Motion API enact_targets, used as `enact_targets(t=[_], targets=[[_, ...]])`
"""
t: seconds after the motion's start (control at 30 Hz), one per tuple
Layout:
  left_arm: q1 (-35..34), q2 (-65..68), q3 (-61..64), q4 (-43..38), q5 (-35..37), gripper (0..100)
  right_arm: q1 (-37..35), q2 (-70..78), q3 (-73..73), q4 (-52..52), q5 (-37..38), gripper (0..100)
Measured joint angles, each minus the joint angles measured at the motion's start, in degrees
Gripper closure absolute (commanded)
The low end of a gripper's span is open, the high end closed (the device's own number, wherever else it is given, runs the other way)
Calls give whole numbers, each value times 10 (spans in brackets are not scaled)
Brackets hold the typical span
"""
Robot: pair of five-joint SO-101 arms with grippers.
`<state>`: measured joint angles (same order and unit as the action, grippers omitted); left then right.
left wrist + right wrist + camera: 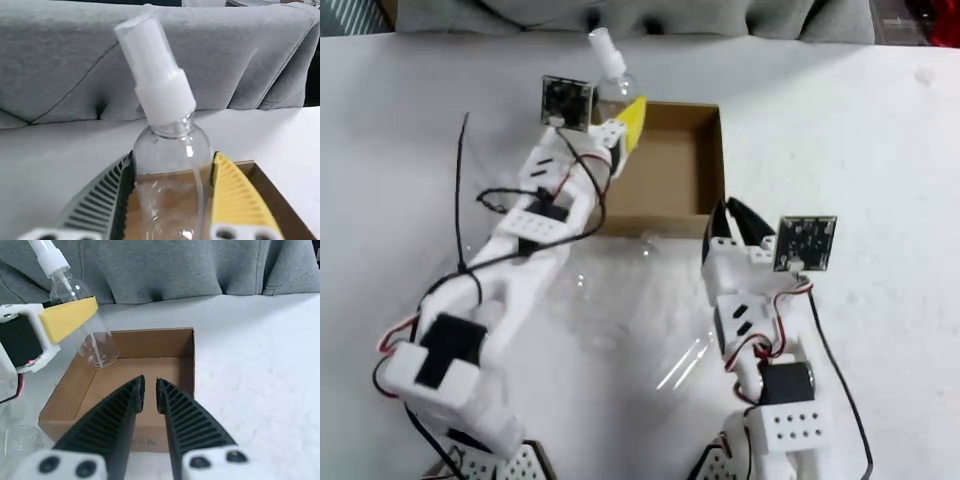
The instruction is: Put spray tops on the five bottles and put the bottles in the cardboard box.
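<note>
your left gripper (172,162) is closed around the clear bottle (170,150). one grey finger and one yellow finger press on its sides, and the white spray top (156,75) sits on its neck. the bottle leans a little and hangs over the far left corner of the cardboard box (713,150), with its base above the box floor. your right gripper (150,385) holds nothing. its black fingers are almost together, with only a thin gap between them, and it is just before the near wall of the box, above the white table (850,130).
</note>
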<state>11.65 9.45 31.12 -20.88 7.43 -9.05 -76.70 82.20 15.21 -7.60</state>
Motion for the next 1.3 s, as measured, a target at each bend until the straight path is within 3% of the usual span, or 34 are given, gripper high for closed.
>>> enact_targets(t=[0.17, 0.53, 1.3], targets=[[-12, 54, -14, -30, 0, 980, 0, 59, 0, -47, 0, 983], [-29, 178, -123, -34, -4, 980, -1, 94, -25, -49, 0, 983], [-41, 207, -138, -38, -4, 980, -1, 94, -25, -49, 0, 983]])
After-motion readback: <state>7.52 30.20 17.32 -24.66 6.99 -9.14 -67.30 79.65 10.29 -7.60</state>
